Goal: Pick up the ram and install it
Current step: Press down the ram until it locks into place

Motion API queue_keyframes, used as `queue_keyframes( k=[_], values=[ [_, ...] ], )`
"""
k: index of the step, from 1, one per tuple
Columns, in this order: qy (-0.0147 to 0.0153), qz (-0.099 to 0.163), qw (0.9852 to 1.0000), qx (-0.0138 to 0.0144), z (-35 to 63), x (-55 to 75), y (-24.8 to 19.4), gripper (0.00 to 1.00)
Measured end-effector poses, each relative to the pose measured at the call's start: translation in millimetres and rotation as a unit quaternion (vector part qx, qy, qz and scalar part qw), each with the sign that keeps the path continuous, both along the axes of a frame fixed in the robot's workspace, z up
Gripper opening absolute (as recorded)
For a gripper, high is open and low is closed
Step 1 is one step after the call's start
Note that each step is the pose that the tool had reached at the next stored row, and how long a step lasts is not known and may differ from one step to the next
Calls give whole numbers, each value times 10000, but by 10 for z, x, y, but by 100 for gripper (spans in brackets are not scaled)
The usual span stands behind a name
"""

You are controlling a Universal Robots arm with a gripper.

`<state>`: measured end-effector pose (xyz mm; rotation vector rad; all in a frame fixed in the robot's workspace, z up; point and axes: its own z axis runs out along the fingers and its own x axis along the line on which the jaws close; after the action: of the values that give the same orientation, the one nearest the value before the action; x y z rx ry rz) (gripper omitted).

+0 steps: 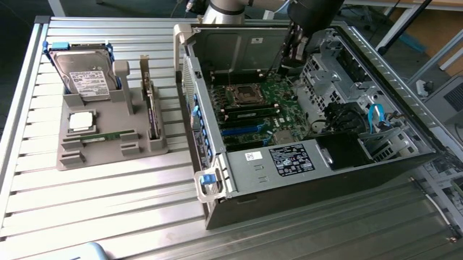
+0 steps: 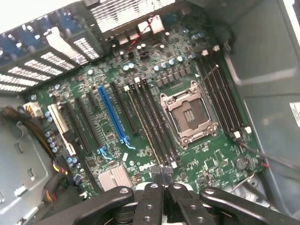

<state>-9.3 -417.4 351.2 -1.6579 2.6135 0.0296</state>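
On the ribbed metal table (image 1: 108, 216) a grey holder tray (image 1: 108, 149) stands at the left of the exterior view. A hard drive (image 1: 85, 76) leans upright at its upper end. Below the drive lies a square silver CPU chip (image 1: 81, 121), and at the tray's right edge an expansion card (image 1: 150, 108) stands on its edge. The ram (image 1: 106, 136), a thin green stick, lies flat in the lower part of the tray, just below the CPU chip.

The open computer case (image 1: 304, 162) fills the middle and right of the exterior view. Its motherboard (image 1: 268, 108) shows the empty CPU socket (image 2: 190, 115), black memory slots (image 2: 154, 122) and a blue slot (image 2: 112, 115).

The arm reaches into the case from the top of the frame. The gripper (image 2: 161, 180) hovers above the motherboard, well apart from the ram. Its fingers (image 2: 152, 190) are pressed together, and nothing is held between them.
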Motion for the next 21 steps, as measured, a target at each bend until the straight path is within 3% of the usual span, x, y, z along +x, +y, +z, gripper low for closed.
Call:
queue_keyframes(
  k=[6,11,17,21],
  values=[
    [0,-478,9989,0,0,0,0,11],
    [0,-890,9960,0,0,0,0,11],
    [0,-1387,9903,0,0,0,0,11],
    [0,-1711,9852,0,-1,0,0,11]
  ],
)
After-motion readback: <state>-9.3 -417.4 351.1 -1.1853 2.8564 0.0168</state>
